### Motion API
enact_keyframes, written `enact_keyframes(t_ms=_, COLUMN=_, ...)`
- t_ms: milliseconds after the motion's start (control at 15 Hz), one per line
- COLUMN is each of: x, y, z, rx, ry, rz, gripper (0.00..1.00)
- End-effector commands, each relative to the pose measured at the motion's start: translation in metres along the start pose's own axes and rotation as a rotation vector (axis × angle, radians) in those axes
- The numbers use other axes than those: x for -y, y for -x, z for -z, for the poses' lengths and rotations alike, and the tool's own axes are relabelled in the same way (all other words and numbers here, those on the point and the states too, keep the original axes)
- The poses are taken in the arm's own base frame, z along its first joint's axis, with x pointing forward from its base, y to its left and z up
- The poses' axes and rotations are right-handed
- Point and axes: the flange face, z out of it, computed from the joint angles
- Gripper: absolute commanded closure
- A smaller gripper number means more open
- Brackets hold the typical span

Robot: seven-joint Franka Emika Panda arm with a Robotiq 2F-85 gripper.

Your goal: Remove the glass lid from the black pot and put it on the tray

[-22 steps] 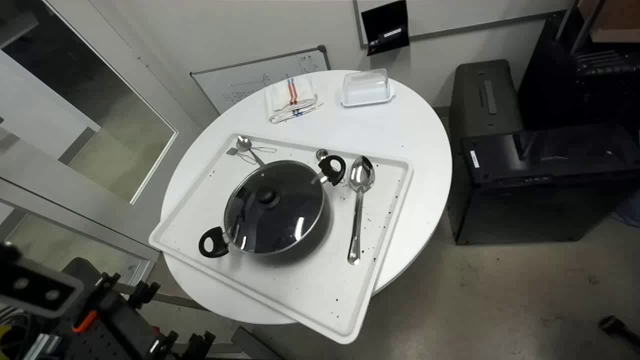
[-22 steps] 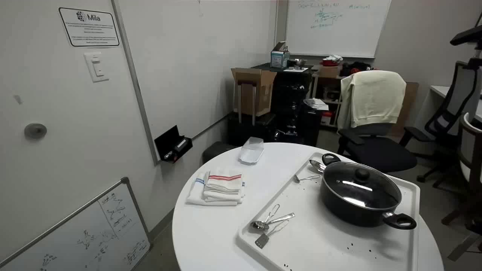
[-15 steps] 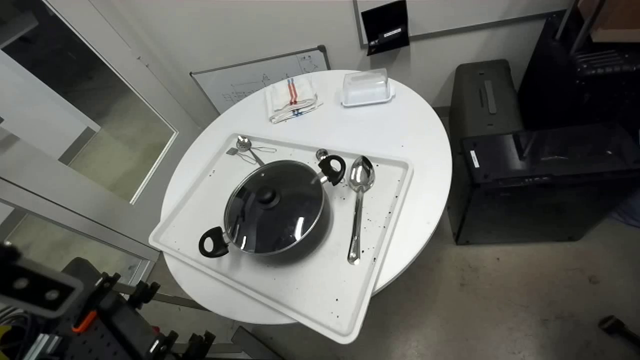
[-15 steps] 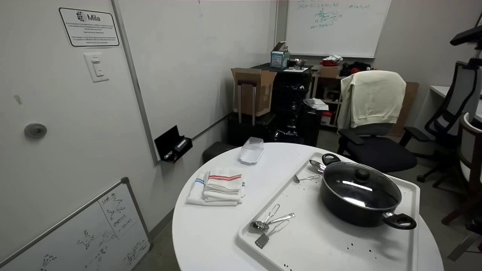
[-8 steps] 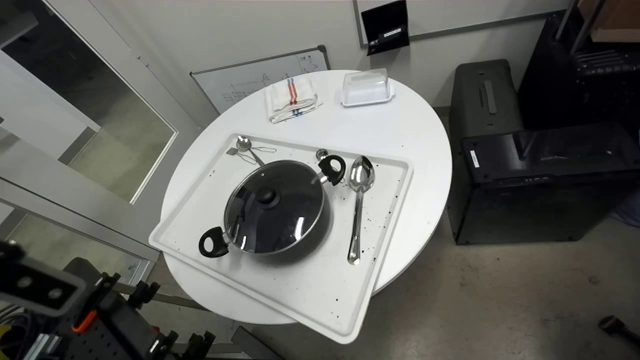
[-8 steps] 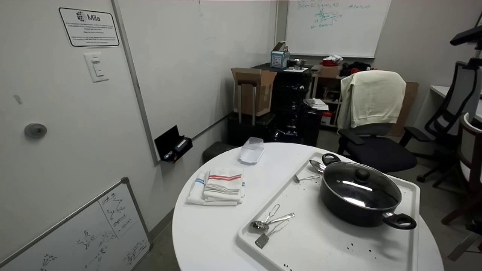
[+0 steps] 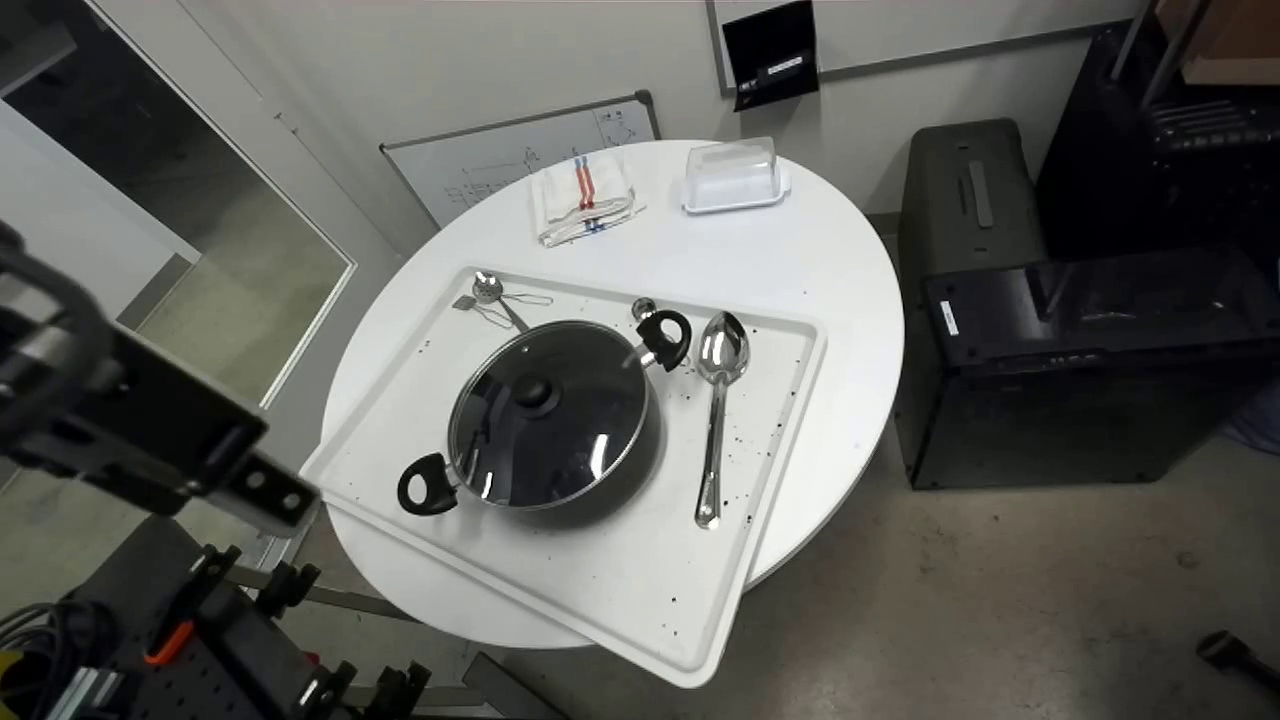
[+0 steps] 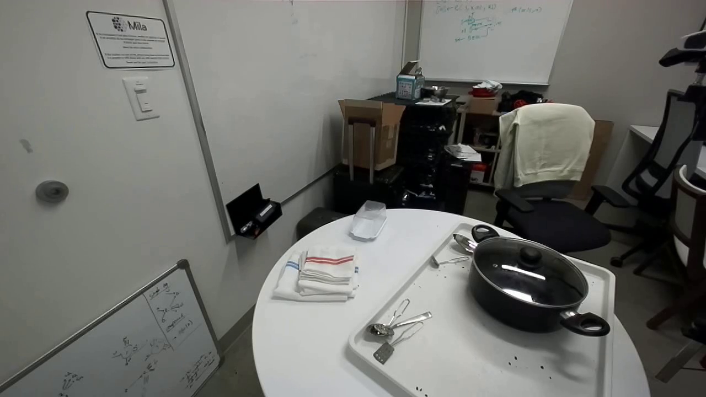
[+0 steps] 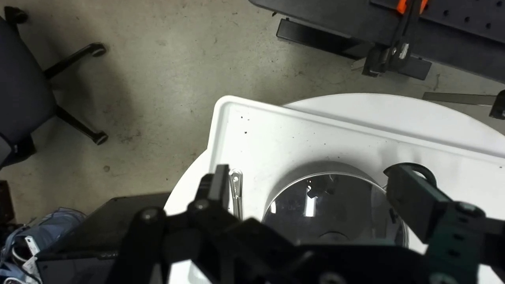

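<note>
The glass lid (image 7: 570,430) with a dark centre knob sits on the black pot (image 7: 630,485). The lid (image 8: 510,270) and the pot (image 8: 504,311) also show in an exterior view. The pot stands on the white tray (image 7: 640,590). In the wrist view my gripper (image 9: 309,173) is open, with its fingers wide apart and nothing between them. It is above the lid (image 9: 339,205), whose knob is mostly hidden by the gripper body. In an exterior view a blurred gripper finger shows at the left, apart from the pot and beside the tray's left corner.
A large metal spoon (image 7: 714,430) lies on the tray beside the pot. Small metal utensils (image 7: 490,295) lie at its far corner. Folded towels (image 7: 585,200) and a clear-lidded butter dish (image 7: 735,180) stand on the round table (image 7: 840,300). A dark robot stand (image 7: 200,640) is at lower left.
The arm and gripper have moved into the exterior view from the left edge, rightward and upward toward the tray, mostly in the last half second. The pot, lid and tray have not moved.
</note>
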Motion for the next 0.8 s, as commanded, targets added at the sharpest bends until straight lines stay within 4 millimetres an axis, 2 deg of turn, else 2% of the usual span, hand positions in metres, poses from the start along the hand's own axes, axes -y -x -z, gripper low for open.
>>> enact_keyframes(t_ms=0, x=0.007, y=-0.029, z=-0.028, rx=-0.036, ry=-0.002, rz=0.034, gripper=0.0)
enact_keyframes(t_ms=733, x=0.048, y=-0.117, z=-0.125, rx=-0.138, ry=-0.078, rz=0.061, gripper=0.0)
